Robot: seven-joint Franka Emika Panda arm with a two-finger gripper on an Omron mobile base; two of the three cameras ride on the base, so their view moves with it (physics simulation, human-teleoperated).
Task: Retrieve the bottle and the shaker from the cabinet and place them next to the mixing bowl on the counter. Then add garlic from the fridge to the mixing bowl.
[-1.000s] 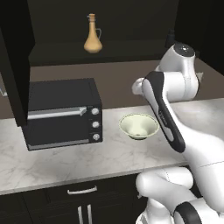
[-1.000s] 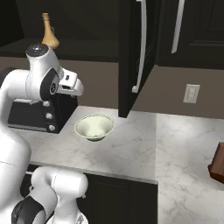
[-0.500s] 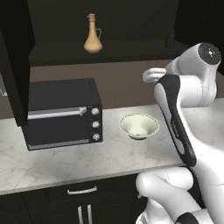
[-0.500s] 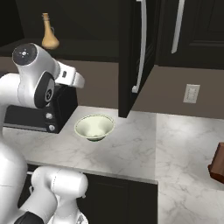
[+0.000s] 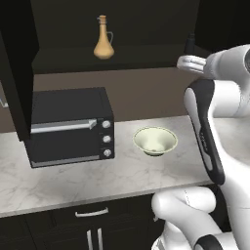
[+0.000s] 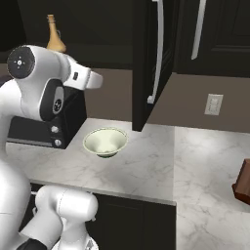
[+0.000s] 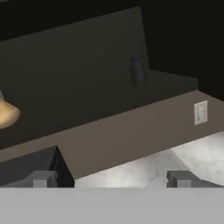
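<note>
The tan bottle [image 5: 102, 40] stands on the open cabinet's dark shelf [image 5: 122, 56], and its base shows at the left edge of the hand view [image 7: 6, 113]. The small dark shaker [image 7: 138, 70] stands further right on the same shelf [image 5: 189, 43]. The cream-green mixing bowl [image 5: 155, 140] sits empty on the marbled counter [image 5: 73, 180], right of a black oven. My gripper [image 7: 111, 178] is raised to about shelf height, in front of the cabinet and short of the shaker. It is open, with nothing between its fingertips [image 7: 181, 177]. The garlic and fridge are out of view.
A black countertop oven [image 5: 68, 124] stands left of the bowl. The cabinet's doors hang open at the left [image 5: 17, 68] and right [image 6: 146, 58]. A wall outlet [image 6: 213, 104] is on the backsplash. A brown object [image 6: 242, 183] sits at the counter's far right.
My arm has lifted and the hand has risen from well above the bowl to shelf height, now pointing at the cabinet. The gripper has stayed open. Nothing else has moved.
</note>
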